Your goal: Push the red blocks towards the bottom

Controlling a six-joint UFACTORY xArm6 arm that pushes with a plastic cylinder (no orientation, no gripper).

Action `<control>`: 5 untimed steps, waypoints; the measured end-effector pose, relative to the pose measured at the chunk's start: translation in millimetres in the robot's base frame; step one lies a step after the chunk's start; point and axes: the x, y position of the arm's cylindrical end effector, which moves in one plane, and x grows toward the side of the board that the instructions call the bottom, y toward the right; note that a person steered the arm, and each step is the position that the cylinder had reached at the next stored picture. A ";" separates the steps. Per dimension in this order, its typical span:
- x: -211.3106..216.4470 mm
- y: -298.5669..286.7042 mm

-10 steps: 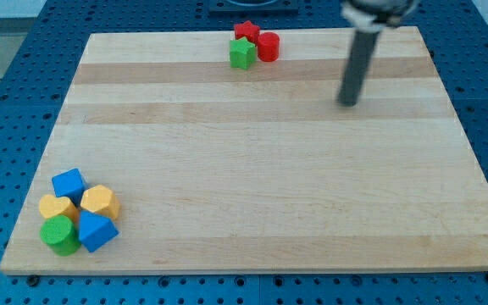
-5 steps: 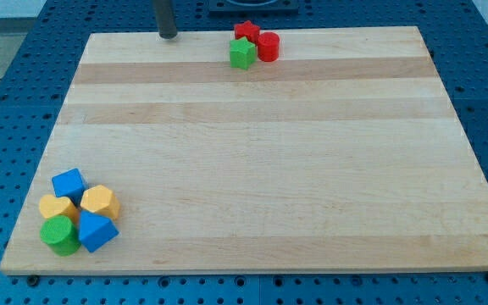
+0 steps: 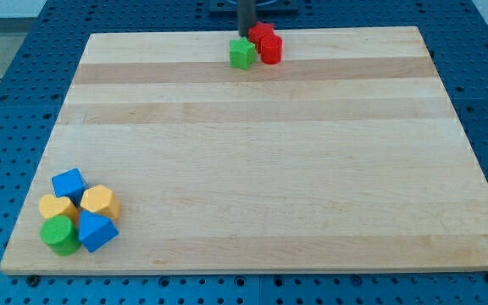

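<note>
Two red blocks sit at the top edge of the wooden board [image 3: 252, 161]: a star-shaped red block [image 3: 262, 33] and a red cylinder [image 3: 271, 49] just below and right of it. A green block [image 3: 242, 53] touches them on the left. My tip [image 3: 246, 35] is at the board's top edge, right above the green block and against the left side of the red star.
A cluster sits at the bottom left corner: a blue cube [image 3: 69, 183], two yellow blocks [image 3: 57, 207] [image 3: 100, 202], a green cylinder [image 3: 59, 235] and a blue block [image 3: 97, 231]. A blue pegboard surface [image 3: 7, 102] surrounds the board.
My tip moved from the right side to the top left, then right to the red star's left side. The red star shifted right and the red cylinder shifted slightly down.
</note>
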 end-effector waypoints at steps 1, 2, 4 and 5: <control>4.8 24.5; 22.0 61.8; 45.3 81.3; 36.8 66.8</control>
